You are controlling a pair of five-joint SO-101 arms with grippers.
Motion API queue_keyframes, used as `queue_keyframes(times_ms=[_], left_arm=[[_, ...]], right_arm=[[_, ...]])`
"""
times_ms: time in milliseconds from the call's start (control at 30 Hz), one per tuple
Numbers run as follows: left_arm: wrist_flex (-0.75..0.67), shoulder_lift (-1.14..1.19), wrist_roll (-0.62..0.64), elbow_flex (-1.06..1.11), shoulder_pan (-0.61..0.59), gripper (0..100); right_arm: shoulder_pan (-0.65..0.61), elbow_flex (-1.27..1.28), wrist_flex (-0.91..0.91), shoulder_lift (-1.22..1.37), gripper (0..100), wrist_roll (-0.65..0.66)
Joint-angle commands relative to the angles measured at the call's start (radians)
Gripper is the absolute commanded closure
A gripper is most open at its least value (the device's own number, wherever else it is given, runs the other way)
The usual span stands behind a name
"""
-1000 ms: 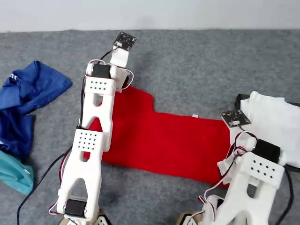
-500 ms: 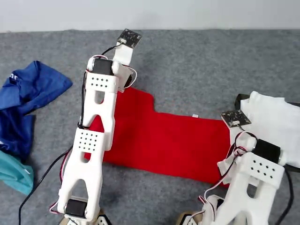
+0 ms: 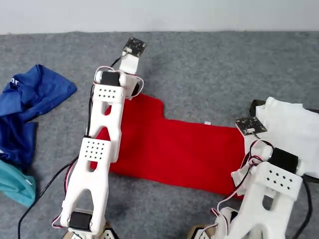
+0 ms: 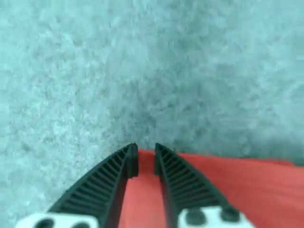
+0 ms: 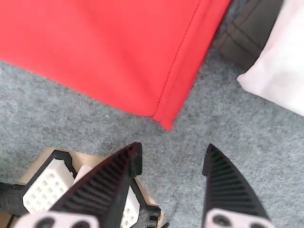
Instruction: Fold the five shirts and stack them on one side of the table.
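Red shirt lies spread flat mid-bench, laid out for folding. Left hand, nearly pressed together, sits at its far edge, probably to take the sleeve. Right hand hangs spread above its near right corner, beside the white shirt.

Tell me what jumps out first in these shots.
The red shirt dominates, spread flat in the middle of the table. The left arm stretches across it, with the left gripper at the shirt's far corner. A crumpled blue shirt lies at the left edge and a white shirt at the right, near the open right gripper.
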Motion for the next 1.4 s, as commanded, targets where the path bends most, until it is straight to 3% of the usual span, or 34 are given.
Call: queue_keyframes(times_ms=[0,367,733,1033,1367], left_arm=[[-0.037,0.009,-0.008,-0.064,-0.021,91],[-0.097,0.026,-0.009,-0.062,-0.015,99],[0.242,-0.097,-0.097,-0.070,-0.015,99],[0.281,-0.255,-0.092,-0.064,-0.014,99],[0.278,-0.259,-0.060,-0.045,-0.014,99]], right_arm=[[-0.008,-0.035,0.001,0.004,78.2,-0.011],[-0.007,-0.035,0.001,0.004,78.2,-0.011],[-0.008,-0.035,-0.008,0.004,78.2,-0.011],[-0.008,-0.035,-0.002,-0.002,78.2,-0.011],[-0.005,-0.035,0.001,-0.005,78.2,-0.011]])
